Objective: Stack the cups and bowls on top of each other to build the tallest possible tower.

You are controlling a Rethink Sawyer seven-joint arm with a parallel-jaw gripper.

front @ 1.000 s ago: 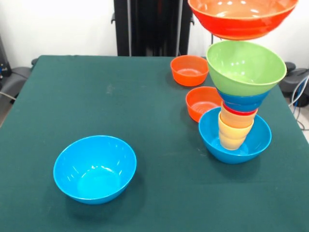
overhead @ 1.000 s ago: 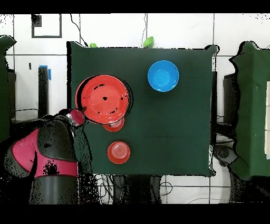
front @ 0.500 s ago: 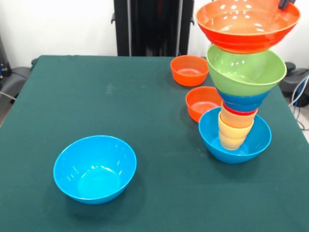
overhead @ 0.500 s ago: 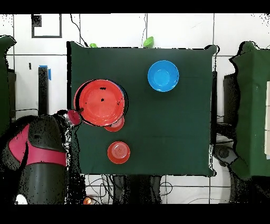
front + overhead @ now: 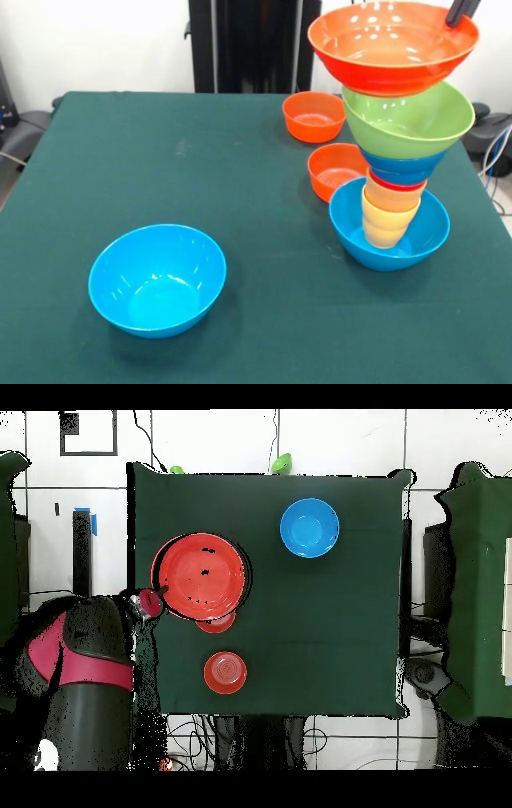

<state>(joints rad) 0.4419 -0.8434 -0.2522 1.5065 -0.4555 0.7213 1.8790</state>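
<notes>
**Large orange bowl going onto the tower top**

Jaws only a dark tip at the upper right corner of the front view, at the far rim of the large glossy orange plastic bowl; gripping or merely touching that rim, cannot tell. Bowl tilted, resting in or just above the large green plastic bowl. Beneath it, the small dark blue bowl, a sliver of red cup and the yellow-orange nested cups, all standing in the large light-blue base bowl at right of the green-covered tabletop.

Best to level the orange bowl and centre it over the green one before letting go; release gently, since a column this top-heavy probably tips with any sideways pull.

Front view alone gives the layers and the tilt; both views show the two small orange bowls behind the tower. Overhead view hides the column under the orange disc, yet shows the arm at lower left and the spare light-blue bowl well apart.
</notes>
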